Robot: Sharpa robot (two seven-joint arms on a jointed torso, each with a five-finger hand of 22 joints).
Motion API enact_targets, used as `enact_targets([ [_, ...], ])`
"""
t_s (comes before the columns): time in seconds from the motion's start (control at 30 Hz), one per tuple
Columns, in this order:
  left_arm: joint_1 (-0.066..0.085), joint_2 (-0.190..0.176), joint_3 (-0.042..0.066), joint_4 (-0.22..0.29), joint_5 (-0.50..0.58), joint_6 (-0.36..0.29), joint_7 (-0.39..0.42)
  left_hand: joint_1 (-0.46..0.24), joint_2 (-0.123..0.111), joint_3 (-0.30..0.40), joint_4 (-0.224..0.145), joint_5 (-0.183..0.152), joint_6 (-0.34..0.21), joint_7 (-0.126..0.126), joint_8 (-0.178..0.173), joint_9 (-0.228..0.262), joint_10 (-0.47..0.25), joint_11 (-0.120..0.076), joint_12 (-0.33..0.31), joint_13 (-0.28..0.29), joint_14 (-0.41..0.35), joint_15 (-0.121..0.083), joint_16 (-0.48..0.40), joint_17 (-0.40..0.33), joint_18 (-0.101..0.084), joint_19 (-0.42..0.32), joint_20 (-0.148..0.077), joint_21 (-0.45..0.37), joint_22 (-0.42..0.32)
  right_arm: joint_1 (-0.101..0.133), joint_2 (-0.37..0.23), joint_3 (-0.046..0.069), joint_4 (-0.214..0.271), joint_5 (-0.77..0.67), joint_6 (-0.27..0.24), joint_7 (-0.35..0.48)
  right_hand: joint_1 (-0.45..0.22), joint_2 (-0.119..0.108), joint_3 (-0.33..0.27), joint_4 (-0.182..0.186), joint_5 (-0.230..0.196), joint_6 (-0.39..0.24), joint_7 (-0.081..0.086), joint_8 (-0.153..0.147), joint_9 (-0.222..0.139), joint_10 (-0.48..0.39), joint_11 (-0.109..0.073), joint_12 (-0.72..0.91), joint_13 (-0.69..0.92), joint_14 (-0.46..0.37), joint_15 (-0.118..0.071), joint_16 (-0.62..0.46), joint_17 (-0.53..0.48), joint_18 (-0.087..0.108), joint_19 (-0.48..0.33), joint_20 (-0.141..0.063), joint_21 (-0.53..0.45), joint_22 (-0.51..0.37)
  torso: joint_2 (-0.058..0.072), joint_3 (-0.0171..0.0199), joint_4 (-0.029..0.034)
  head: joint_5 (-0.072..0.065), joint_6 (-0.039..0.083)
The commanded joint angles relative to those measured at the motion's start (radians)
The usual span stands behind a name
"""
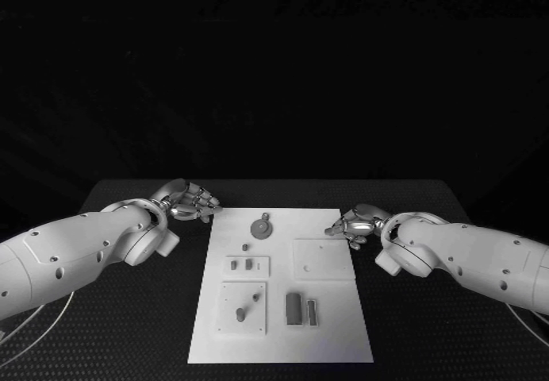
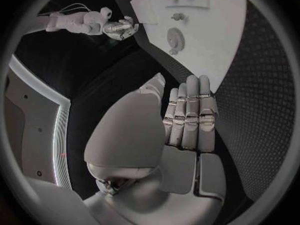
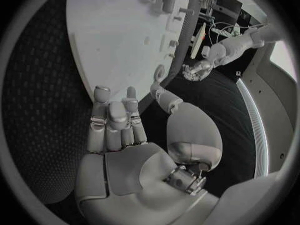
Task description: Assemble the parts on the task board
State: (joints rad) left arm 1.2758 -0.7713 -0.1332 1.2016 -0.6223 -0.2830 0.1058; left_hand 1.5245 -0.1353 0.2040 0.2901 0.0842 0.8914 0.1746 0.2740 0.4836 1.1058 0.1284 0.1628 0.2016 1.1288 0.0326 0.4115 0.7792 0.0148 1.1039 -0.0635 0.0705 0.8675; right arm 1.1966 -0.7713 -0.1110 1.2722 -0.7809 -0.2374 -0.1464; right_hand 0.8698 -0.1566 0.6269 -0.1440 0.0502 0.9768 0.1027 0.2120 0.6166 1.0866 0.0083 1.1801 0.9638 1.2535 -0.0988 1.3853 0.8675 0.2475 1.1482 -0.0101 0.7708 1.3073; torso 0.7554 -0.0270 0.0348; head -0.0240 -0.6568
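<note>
- Head view: the flat white rectangular task board (image 1: 282, 287) lies mid-table, carrying small grey parts (image 1: 262, 228); the left hand (image 1: 190, 201) and right hand (image 1: 356, 225) hover beside its far corners, empty.
- Left wrist view: fingers (image 2: 191, 110) straight, pressed together.
- Right wrist view: fingers (image 3: 115, 120) partly bent, slightly apart.

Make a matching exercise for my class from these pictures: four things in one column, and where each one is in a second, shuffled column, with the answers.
Things
1. left hand
2. right hand
3. round part
4. pair of upright bars

Places (head view)
A. on the task board, near its far end
B. beside the board's far left corner
C. on the board, near its front end
D. at the board's right edge

Pairs: 1-B, 2-D, 3-A, 4-C
</note>
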Motion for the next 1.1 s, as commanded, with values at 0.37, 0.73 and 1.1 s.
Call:
enact_targets([
  [0.37,0.003,0.087,0.006,-0.107,0.333,-0.022,0.172,-0.027,0.025,-0.04,0.001,-0.014,-0.047,0.007,-0.026,-0.012,-0.08,0.033,-0.063,-0.053,-0.247,0.1,-0.206,-0.086,-0.006,-0.248,0.092,-0.009,-0.097,-0.01,0.173,0.093,-0.309,0.377,-0.052,0.414,-0.01,0.088,0.012,-0.111,0.005,-0.089,0.061,-0.02,-0.001,-0.132,0.047,-0.365,-0.269,-0.199,0.052,-0.358,-0.157,-0.022,-0.243,0.1,-0.225,-0.077,-0.032,0.0054,0.0055,-0.01,0.14],
  [0.73,0.013,0.163,0.009,-0.247,0.414,0.051,0.213,-0.132,0.012,-0.163,0.002,-0.025,-0.199,-0.051,-0.091,-0.039,-0.296,0.001,-0.1,-0.135,-0.415,0.133,-0.315,-0.177,-0.015,-0.434,0.158,-0.007,-0.201,-0.04,0.263,0.169,-0.45,0.406,0.061,0.477,-0.03,0.133,0.002,-0.121,0.002,-0.192,0.096,-0.047,-0.042,-0.142,0.146,-0.851,-0.663,-0.408,0.236,-0.861,-0.336,-0.106,-0.572,0.185,-0.466,-0.147,-0.053,0.0057,-0.0034,-0.005,0.23],
  [1.1,0.016,0.186,0.011,-0.263,0.444,0.062,0.225,-0.212,-0.011,-0.152,0.003,-0.033,-0.259,-0.077,-0.09,-0.029,-0.39,-0.027,-0.099,-0.135,-0.475,0.133,-0.33,-0.202,-0.015,-0.475,0.174,-0.003,-0.225,-0.044,0.269,0.181,-0.444,0.424,0.098,0.503,-0.09,0.144,-0.103,-0.115,0.003,-0.293,0.073,-0.065,-0.068,-0.263,0.158,-1.033,-0.802,-0.649,0.284,-1.063,-0.442,-0.139,-0.695,0.215,-0.588,-0.189,-0.071,0.0175,-0.0048,0.008,0.241],
])
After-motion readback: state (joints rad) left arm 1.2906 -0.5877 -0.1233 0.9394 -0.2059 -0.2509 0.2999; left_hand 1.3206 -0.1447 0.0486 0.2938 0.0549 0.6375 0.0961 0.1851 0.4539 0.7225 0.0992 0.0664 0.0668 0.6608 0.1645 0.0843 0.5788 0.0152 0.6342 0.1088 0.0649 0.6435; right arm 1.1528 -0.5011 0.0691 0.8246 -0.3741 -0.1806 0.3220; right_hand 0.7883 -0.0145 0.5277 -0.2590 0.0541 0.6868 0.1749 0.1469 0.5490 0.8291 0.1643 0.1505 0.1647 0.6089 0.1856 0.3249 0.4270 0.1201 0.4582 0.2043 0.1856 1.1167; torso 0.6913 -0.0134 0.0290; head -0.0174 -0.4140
